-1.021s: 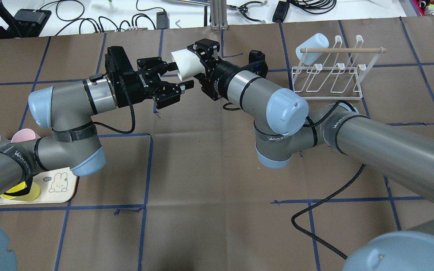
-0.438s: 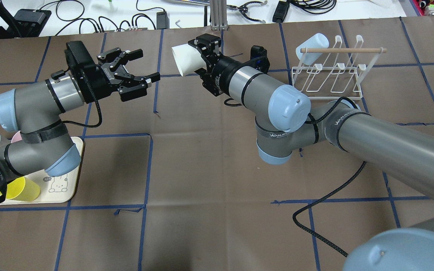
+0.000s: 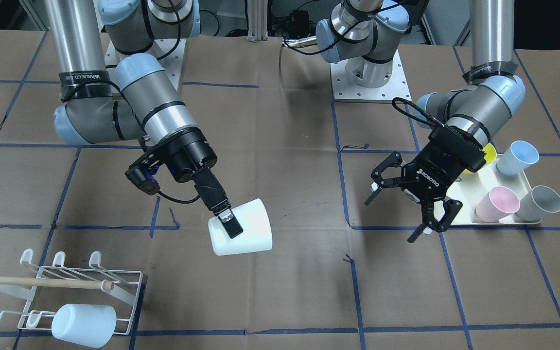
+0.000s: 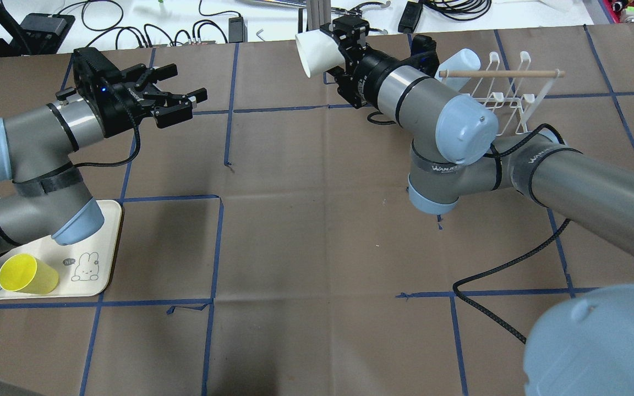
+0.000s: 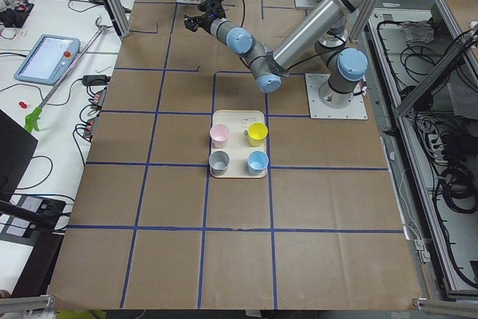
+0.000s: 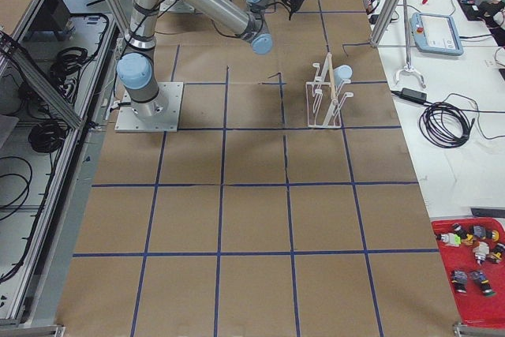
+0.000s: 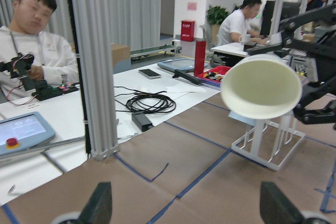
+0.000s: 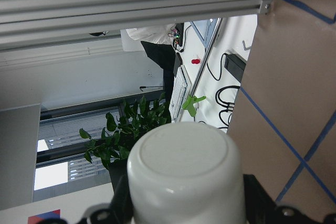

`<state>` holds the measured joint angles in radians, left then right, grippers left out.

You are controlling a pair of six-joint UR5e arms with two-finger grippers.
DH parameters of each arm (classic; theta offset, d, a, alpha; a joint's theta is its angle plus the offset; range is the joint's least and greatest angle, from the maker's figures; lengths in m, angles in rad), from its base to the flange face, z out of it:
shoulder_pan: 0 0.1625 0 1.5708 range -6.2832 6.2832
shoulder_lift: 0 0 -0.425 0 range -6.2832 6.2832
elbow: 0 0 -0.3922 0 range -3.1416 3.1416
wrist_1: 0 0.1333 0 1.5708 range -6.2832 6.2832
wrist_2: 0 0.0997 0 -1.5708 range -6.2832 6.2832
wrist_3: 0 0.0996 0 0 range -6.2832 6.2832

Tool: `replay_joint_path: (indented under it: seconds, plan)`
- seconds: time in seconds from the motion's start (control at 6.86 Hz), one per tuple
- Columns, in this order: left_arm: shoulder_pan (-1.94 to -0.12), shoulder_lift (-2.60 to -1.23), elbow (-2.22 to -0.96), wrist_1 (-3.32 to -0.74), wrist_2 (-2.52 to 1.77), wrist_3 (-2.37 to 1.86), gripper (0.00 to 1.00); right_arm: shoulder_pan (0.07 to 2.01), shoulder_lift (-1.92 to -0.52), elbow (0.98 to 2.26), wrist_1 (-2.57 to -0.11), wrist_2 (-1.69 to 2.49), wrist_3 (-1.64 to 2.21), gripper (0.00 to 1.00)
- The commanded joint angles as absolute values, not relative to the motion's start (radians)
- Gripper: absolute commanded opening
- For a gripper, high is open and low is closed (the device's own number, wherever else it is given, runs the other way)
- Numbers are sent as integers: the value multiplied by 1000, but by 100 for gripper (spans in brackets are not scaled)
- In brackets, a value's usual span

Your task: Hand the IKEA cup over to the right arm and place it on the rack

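Note:
The white IKEA cup (image 3: pixel 248 233) lies on its side in the air, gripped by my right gripper (image 3: pixel 234 228), which is shut on its wall. In the overhead view the cup (image 4: pixel 316 50) is at the far edge of the table, just left of the white wire rack (image 4: pixel 507 96), with the right gripper (image 4: pixel 336 48) to its right. My left gripper (image 4: pixel 187 82) is open and empty, well to the left of the cup. The left wrist view looks into the cup's mouth (image 7: pixel 261 85). The right wrist view shows its base (image 8: pixel 184 171).
A pale blue cup (image 3: pixel 83 324) hangs on the rack (image 3: pixel 66 287) under its wooden dowel (image 3: pixel 42 282). A cream tray (image 3: pixel 460 194) under the left arm holds pink (image 3: pixel 496 203), grey (image 3: pixel 540 203), blue (image 3: pixel 518 156) and yellow (image 4: pixel 22 274) cups. A black cable (image 4: pixel 493 297) trails over the table.
My left gripper has drawn back to the left, away from the cup, and stays open. My right arm has carried the cup farther and to the right, close to the rack.

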<state>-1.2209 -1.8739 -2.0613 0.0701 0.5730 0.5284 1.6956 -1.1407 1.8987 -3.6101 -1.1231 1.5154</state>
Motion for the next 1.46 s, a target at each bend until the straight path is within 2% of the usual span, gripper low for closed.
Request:
replay_joint_path:
  seconds: [0.0, 0.44, 0.88, 1.02, 1.31]
  plan:
    - [-1276, -1870, -1901, -169, 851, 363, 100, 1599, -1150, 1904, -3608, -1106, 1143, 4]
    - [-1475, -1839, -1656, -737, 1361, 168, 100, 1471, -1152, 1891, -3576, -1106, 386, 5]
    - [-1529, -1758, -1469, -1416, 1508, 28, 100, 1314, -1151, 1835, -3379, -1108, 29, 5]
    - [-1549, -1723, -1442, -1510, 1553, 15, 100, 1255, -1143, 1800, -3311, -1106, -67, 5]
    - [-1577, -1649, -1495, -1531, 1557, 23, 100, 1235, -1088, 1718, -3261, -1109, -184, 5]
